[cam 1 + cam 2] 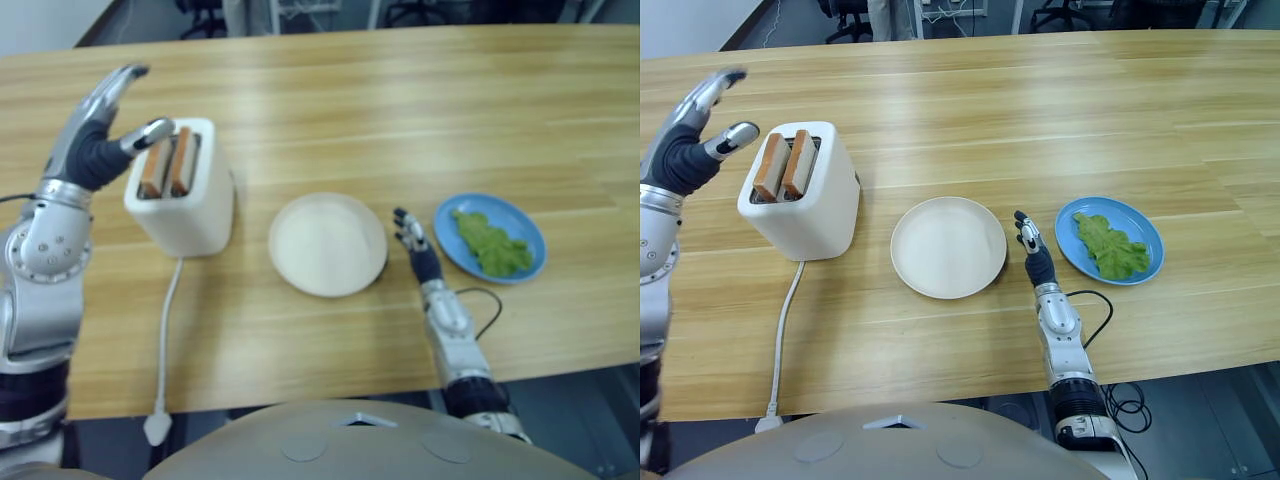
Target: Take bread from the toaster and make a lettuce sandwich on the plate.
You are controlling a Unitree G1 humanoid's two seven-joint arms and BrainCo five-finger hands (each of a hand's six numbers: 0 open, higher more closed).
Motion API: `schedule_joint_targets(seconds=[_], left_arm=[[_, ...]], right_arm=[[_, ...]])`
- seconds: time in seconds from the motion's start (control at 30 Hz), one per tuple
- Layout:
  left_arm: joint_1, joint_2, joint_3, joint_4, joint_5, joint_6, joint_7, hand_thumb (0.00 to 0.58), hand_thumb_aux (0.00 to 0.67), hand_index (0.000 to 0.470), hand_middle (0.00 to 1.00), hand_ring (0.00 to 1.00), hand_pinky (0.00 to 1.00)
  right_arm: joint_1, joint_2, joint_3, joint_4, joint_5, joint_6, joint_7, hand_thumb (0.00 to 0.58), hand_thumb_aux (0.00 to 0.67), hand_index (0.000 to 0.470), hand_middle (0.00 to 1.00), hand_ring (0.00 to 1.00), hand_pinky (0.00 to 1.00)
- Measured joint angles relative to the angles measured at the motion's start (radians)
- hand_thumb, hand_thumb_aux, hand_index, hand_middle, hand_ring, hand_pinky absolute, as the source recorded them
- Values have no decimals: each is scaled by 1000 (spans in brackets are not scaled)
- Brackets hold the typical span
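Bread (783, 166) in toaster (808, 218); left hand (682, 145) near, not touching.

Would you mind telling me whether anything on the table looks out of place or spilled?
Nothing stands out: both bread slices stand upright in the toaster, and the lettuce lies wholly on the blue plate. The toaster's cord trails to the table's near edge.

table (1040, 100): smooth grained wood | toaster (805, 215): matt plastic | plate (948, 247): matt, smooth
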Motion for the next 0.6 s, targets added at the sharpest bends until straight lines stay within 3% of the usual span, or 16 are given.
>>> schedule_joint_targets(seconds=[0.07, 0.27, 0.6], left_arm=[[-1, 46, -40, 183, 115, -14, 71, 0, 0, 0, 0, 0, 0], [-22, 55, -151, 459, 234, -11, 125, 0, 0, 0, 0, 0, 0], [-78, 43, -233, 528, 313, -1, 154, 0, 0, 0, 0, 0, 0]], right_arm=[[-1, 0, 1, 0, 0, 0, 2, 0, 0, 0, 0, 0, 0], [3, -4, 0, -1, 0, -1, 4, 0, 0, 0, 0, 0, 0], [8, -4, 0, -2, 0, 0, 4, 0, 0, 0, 0, 0, 0]])
